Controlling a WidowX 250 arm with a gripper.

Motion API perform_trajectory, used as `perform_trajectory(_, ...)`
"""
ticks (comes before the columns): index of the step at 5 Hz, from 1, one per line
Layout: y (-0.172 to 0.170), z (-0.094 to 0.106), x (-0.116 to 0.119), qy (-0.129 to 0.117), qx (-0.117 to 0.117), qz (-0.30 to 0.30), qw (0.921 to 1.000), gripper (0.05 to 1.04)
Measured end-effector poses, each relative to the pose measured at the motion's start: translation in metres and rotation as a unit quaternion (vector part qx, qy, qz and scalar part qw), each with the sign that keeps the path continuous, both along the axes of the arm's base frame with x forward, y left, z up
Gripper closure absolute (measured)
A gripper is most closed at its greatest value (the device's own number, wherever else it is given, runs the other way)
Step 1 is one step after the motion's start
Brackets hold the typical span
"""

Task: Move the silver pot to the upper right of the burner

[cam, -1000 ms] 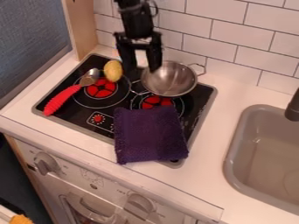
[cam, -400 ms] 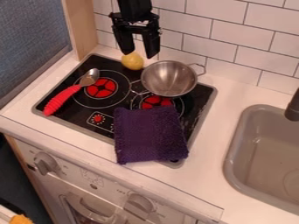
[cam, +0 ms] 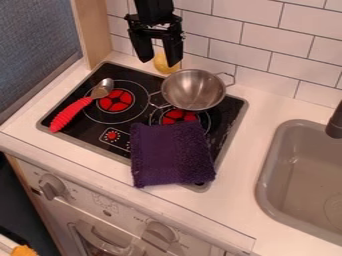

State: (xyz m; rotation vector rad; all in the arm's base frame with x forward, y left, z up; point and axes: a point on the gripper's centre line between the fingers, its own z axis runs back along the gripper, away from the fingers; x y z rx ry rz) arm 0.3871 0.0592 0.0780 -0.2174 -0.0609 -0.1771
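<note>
The black gripper hangs above the back edge of the stove, its two fingers spread apart with nothing held between them. Below and to its right, the silver pot rests upright on the right back part of the black stovetop. One wire handle points to the upper right, the other to the lower left. Behind the pot's lower rim, a red burner is partly covered.
A yellow round object is by the stove's back edge, partly behind a fingertip. A red-handled spoon lies at left, a purple cloth in front of the pot. The grey sink is at right, the tiled wall behind.
The gripper has risen from beside the pot. The yellow object has moved from the left burner to the right, toward the back edge. The pot has stayed put.
</note>
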Motion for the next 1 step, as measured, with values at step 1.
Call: perform_trajectory(1, 0.0, 0.0, 0.0, 0.0, 0.0, 0.0, 1.0, 0.083)
